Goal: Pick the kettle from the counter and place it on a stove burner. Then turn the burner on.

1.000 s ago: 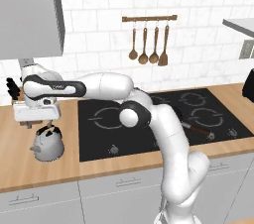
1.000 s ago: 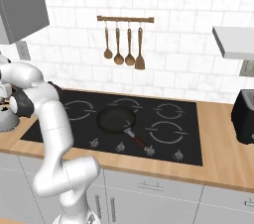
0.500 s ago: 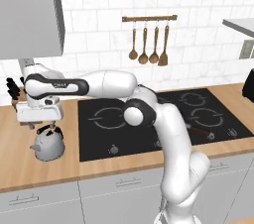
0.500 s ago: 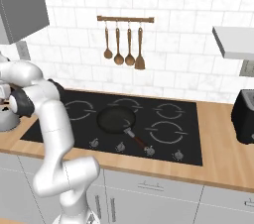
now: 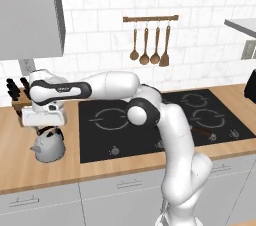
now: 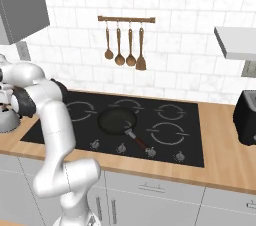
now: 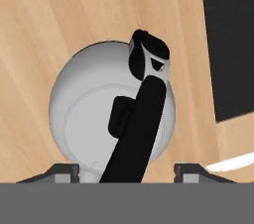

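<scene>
Room: white-tiled kitchen wall, with wooden utensils (image 5: 150,46) hanging from a rail above the black cooktop (image 5: 165,117).
Surface: long light-brown wooden surface (image 5: 15,147) running along the wall, the cooktop set into it.
Kettle: the kettle (image 5: 49,143) stands upright on the surface, just left of the cooktop's left edge; seen from the hand, its round grey body (image 7: 94,114) sits directly below the camera, black handle arching over the top.
Tool: the tool (image 5: 46,129) hangs right over the kettle, pointing down; its two tips stand wide apart on either side of the black handle, not closed on it, so it is open.
Arm: reaches from the base far across to the left, over the cooktop's left side.
Stove burner: the stove burner (image 6: 167,134) is a white-lined circle at the cooktop's right front, bare.
Frying pan: a black frying pan (image 6: 117,121) rests on the cooktop's middle, handle towards the front.
Knife block: a knife block (image 5: 18,98) stands behind the kettle by the wall.
</scene>
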Motion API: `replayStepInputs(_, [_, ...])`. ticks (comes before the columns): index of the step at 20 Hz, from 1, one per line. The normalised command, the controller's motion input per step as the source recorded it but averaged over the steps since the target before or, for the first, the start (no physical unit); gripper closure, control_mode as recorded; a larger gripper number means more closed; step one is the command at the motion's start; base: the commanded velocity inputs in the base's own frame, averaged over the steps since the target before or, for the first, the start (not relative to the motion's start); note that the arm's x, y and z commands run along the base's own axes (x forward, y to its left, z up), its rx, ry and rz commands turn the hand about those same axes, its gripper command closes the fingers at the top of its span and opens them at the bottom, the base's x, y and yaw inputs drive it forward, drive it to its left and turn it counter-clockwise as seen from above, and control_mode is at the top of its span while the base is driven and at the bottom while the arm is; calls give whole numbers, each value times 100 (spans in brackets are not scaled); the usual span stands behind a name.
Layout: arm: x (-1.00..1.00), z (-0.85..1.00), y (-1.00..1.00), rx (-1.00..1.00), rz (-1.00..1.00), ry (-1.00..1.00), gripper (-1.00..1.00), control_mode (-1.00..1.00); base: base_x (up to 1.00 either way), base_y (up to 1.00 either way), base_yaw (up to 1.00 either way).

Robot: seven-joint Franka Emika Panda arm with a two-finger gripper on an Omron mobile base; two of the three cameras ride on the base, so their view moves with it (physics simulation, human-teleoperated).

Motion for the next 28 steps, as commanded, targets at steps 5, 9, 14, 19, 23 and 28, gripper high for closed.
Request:
replayStepInputs(5, [4,-7,0,-1,0,-1,100,-100,0,0,0])
replayStepInputs(9, [-2,0,-13,0,-1,0,100,-100,0,0,0])
replayStepInputs(14, [-12,24,-65,0,-12,-5,100,-100,0,0,0])
replayStepInputs(19, [0,9,-72,0,-18,-7,100,-100,0,0,0])
replayStepInputs(23, [0,21,-90,0,-21,-18,100,-100,0,0,0])
replayStepInputs(28, [10,13,-98,0,-22,-18,100,-100,0,0,0])
